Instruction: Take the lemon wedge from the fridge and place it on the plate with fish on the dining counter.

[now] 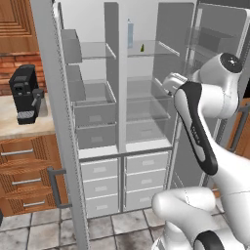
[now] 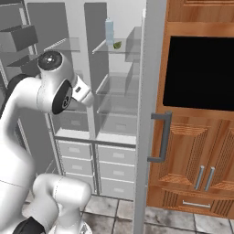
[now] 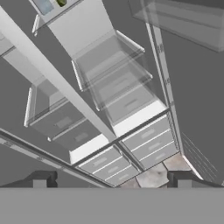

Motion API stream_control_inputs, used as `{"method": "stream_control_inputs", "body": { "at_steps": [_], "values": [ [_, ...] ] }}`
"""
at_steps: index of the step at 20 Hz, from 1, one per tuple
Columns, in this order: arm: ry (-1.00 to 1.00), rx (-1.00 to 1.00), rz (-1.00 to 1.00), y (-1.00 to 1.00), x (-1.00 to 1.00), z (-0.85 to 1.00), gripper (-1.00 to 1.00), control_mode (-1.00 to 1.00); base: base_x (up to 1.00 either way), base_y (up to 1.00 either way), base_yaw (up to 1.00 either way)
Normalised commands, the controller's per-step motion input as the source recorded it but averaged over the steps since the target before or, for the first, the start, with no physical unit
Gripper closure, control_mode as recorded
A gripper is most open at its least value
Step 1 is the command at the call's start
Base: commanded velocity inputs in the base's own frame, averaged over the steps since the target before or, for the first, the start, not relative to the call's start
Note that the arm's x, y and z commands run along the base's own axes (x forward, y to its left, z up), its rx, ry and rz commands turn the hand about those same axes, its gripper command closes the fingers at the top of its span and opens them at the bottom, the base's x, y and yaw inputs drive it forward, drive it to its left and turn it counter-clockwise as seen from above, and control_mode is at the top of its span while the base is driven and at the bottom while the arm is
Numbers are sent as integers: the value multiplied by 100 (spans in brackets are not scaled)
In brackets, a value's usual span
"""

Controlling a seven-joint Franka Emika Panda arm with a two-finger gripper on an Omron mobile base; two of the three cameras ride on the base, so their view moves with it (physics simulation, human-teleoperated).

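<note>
The fridge stands with both doors swung open, showing pale grey shelves and drawers. The lemon wedge is a small green-yellow piece on the top right glass shelf, next to a pale blue bottle. In the hand view the lemon wedge sits at the very top edge. My gripper is open and holds nothing, well short of the shelves and below the wedge's level. The plate with fish and the dining counter are out of view.
The open left door and open right door with its bar handle flank my arm. A black coffee machine stands on the worktop to the left. A black wall oven in wood is on the right.
</note>
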Motion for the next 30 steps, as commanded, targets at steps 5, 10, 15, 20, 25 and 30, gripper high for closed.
{"method": "stream_control_inputs", "body": {
  "at_steps": [5, 10, 15, 20, 25, 30],
  "values": [
    [0, 0, 0, -20, 2, 0, -100, 100, 10, -10, -1],
    [0, 0, 0, 0, 0, 0, -100, 100, 34, -14, 0],
    [0, 0, 0, 0, 0, 0, -100, 100, 66, -10, 0],
    [0, 0, 0, 0, 0, 0, -100, 100, 80, -10, 0],
    [0, 0, 0, 0, 0, 0, -100, 100, 78, -14, 0],
    [0, 0, 0, 0, 0, 0, -100, 100, 49, -20, 0]
  ]
}}
